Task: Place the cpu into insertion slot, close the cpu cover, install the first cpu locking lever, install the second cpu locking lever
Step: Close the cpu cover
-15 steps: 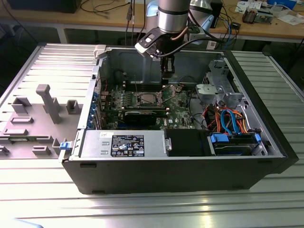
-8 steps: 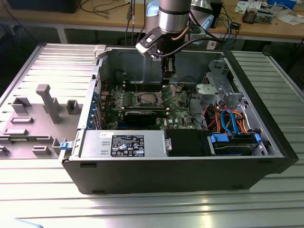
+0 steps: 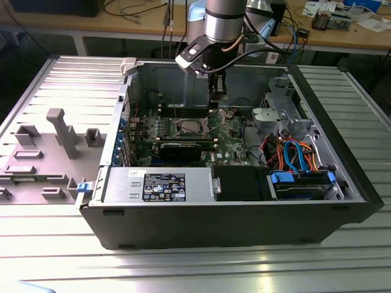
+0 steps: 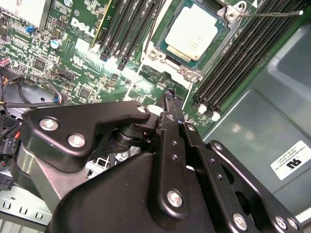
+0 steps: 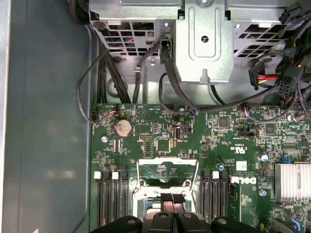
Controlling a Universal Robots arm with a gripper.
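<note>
The cpu (image 4: 194, 31), a flat square chip with a silvery top, lies in the insertion slot (image 4: 216, 48), between rows of black memory slots. In the exterior view the slot (image 3: 186, 126) sits mid-board. The cpu cover (image 5: 167, 163), a silvery frame with a square window, stands swung open on the side of the slot towards the drive cage (image 5: 204, 43); it also shows in the exterior view (image 3: 224, 118). A thin wire lever (image 4: 272, 13) stands free beside the slot. My gripper (image 5: 172, 198) (image 4: 170, 95) (image 3: 217, 91) hangs just over the cover's near edge, fingers together, holding nothing.
The open computer case lies on a ribbed metal table. The power supply (image 3: 162, 183) is at the front, and the drive cage with blue and orange cables (image 3: 293, 152) is at the exterior view's right. The case's back wall (image 3: 177, 79) is close behind the arm. Grey fixtures (image 3: 61, 131) stand at the left.
</note>
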